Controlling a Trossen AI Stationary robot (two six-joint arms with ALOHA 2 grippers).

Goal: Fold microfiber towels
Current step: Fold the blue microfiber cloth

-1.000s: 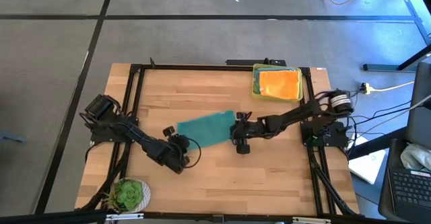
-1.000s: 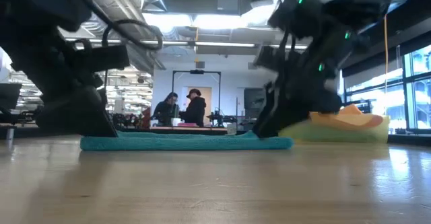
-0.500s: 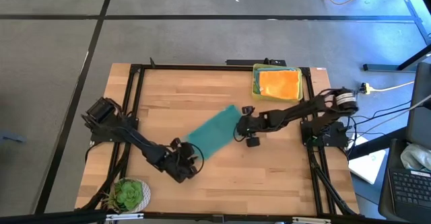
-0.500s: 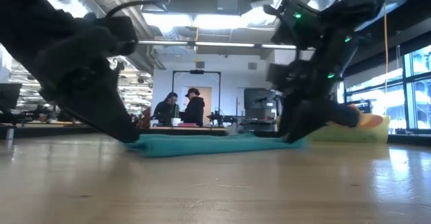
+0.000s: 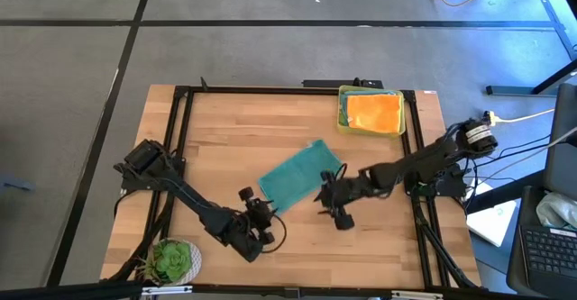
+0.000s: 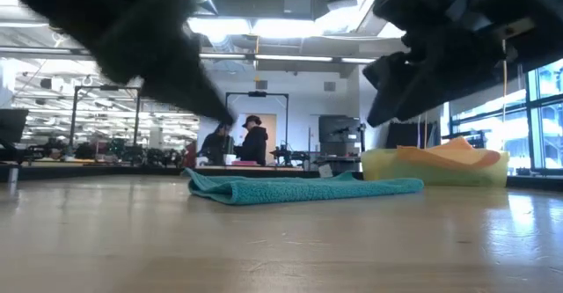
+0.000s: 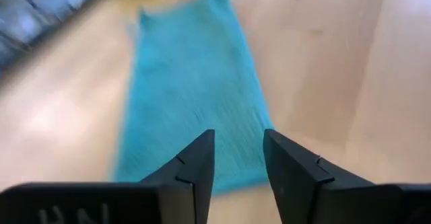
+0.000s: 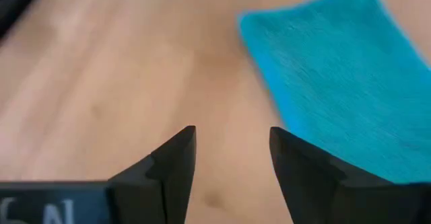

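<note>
A teal microfiber towel point(image 5: 300, 176) lies folded into a narrow strip, slanting across the middle of the table, flat on the wood point(image 6: 299, 188). My left gripper point(image 5: 262, 212) hovers open just off the strip's near-left end; its own view shows the fingers point(image 7: 239, 163) above that end point(image 7: 192, 96), with nothing between them. My right gripper point(image 5: 325, 198) stands open off the towel's near-right side, over bare wood point(image 8: 232, 163), with the towel point(image 8: 337, 83) beside it. An orange towel point(image 5: 373, 112) lies on top in the yellow tray.
The yellow tray point(image 5: 342, 111) stands at the table's far right, with a green cloth edge showing under the orange towel. A potted green plant point(image 5: 171, 259) sits at the near left corner. Black frame rails point(image 5: 176, 138) run along the table's sides. People stand in the room behind point(image 6: 237, 143).
Both grippers have left the towel's ends, risen off the table and gone toward the near edge. The teal towel has turned about from lying left to right into a slant, and its left end has swung nearer. It now lies flat and free.
</note>
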